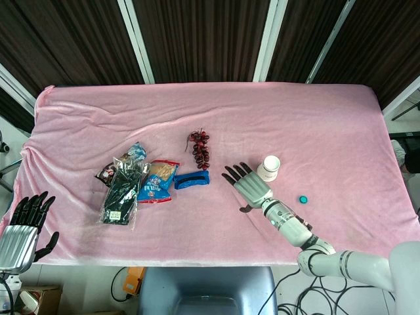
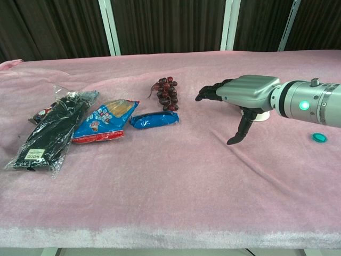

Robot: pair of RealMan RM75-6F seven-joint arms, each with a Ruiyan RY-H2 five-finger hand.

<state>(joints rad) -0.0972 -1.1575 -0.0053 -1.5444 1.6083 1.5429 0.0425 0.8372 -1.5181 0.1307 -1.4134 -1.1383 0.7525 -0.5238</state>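
The right hand [image 1: 248, 184] is seen hovering palm-down over the pink tabletop [image 1: 328, 131], fingers [image 1: 233, 174] spread and extended, thumb hanging down, nothing held. Just beside its right edge a white cup [image 1: 268, 168] is stood upright, partly hidden behind the hand in the chest view. A small blue packet [image 1: 192, 179] is laid near the fingertips on the left, apart from them. A bunch of dark red grapes [image 1: 200, 148] is placed just behind the blue packet. Further left a blue-and-yellow snack bag [image 1: 157, 182] is laid flat, its edge overlapped by a black item in a clear bag [image 1: 123, 193], with another small packet [image 1: 130, 156] at the top of that pile. A teal bottle cap [image 1: 304, 199] is set on the cloth to the right of the forearm, well apart from the cup. The left hand [image 1: 25, 230] is kept off the tabletop's near-left corner, fingers apart and upward, empty, well apart from all items
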